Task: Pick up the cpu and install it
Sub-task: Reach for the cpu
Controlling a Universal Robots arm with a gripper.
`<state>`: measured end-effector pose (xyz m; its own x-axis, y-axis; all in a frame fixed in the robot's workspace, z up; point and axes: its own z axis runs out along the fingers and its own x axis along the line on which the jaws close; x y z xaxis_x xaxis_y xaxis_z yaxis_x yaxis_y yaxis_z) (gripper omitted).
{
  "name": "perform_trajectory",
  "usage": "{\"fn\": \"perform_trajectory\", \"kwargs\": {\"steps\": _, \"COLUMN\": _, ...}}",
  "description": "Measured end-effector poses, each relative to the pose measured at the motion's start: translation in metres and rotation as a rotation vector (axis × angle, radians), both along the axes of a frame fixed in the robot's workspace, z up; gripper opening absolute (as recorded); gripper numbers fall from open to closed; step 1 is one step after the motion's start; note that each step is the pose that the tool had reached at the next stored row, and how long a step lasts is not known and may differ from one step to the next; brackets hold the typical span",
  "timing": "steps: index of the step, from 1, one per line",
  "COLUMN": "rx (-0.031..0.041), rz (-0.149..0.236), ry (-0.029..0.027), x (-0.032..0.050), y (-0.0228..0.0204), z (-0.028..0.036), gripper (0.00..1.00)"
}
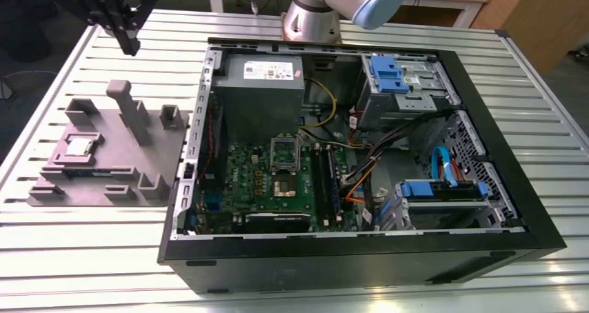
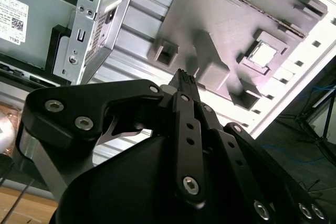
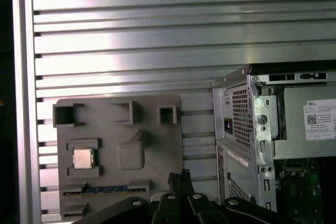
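Hovering above the table (image 1: pixel 55 72), 1 gripper (image 1: pixel 132 45) has its fingers pressed together, holding nothing; 1 cpu (image 1: pixel 80 146) sits in 1 grey tray (image 1: pixel 129 163).

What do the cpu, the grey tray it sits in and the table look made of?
The cpu: likely a metal top, silvery with a soft sheen. The tray: probably plastic, matte grey, blocky moulded shapes. The table: metal slats, brushed, reflecting light.

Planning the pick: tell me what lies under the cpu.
The cpu sits in a raised square pocket of the grey fixture plate, which lies on the slatted table. The pocket's floor beneath the chip is covered by it.
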<state>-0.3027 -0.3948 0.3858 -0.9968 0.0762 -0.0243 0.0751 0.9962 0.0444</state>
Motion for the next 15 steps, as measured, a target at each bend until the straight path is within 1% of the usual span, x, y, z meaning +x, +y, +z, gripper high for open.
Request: {"fn": "perform_trajectory", "kwargs": {"steps": 15, "rx": 0.0, "rz": 0.0, "ry": 0.0, "x": -0.0088, "y": 0.0, "z": -0.0009, "gripper": 0.1}}
